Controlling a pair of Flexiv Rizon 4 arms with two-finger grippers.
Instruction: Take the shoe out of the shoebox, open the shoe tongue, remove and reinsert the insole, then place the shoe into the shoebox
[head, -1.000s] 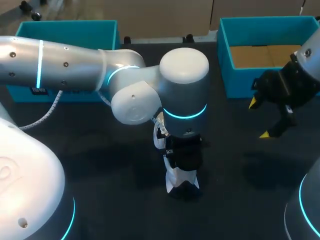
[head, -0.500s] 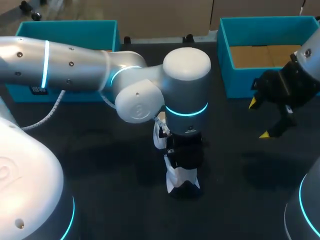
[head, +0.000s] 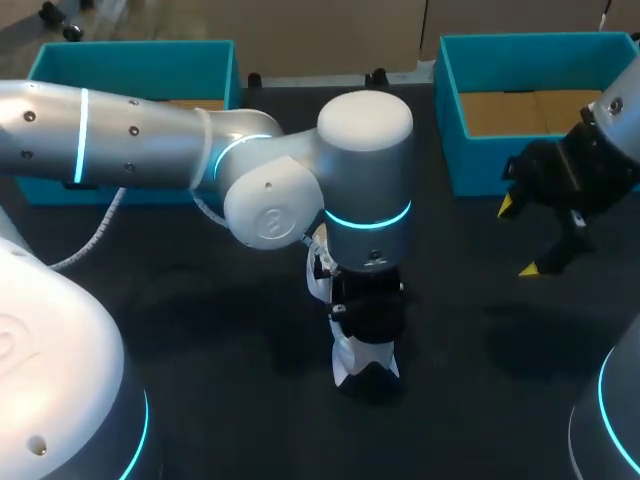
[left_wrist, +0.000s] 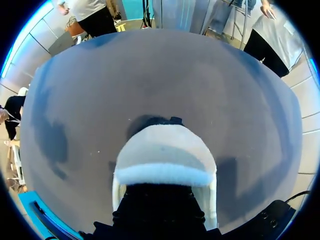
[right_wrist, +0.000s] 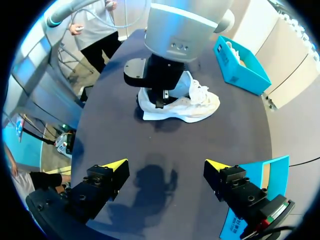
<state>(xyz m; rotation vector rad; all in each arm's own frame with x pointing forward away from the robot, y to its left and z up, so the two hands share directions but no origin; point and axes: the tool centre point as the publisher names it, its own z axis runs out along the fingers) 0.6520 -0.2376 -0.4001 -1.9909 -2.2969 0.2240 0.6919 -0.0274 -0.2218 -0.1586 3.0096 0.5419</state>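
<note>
Head view, read left to right against a second ago. Finds the left teal box (head: 130, 55) unmoved at the back of the bench (head: 200, 330). Finds the left arm (head: 150, 140) reaching past the middle, changed only by a slight sway of the elbow, out and then back, with the wrist kept over the same spot. Places the left end effector (head: 368, 305) straight down on the white shoe (head: 365, 368), dark body right over it. Cannot tell whether wide, narrow or holding anything, from this view or from the left wrist view. Locates the shoe on the bench, out of both boxes, roughly midway between them and unshifted. Finds the right teal box (head: 450, 120) unmoved, bare cardboard floor showing. Finds the right end effector (head: 518, 237) hanging wide, holding nothing, just in front of that box and well apart from the shoe, exactly as before.

Reads, as a judgement, as fine work at the shoe: removal from its box done, tongue or insole step probably in hand, though cannot tell which; return to the box not yet begun.

Makes out no brand or legible writing; only a small dark label (head: 75, 181) on the left teal box, too small to read.
</note>
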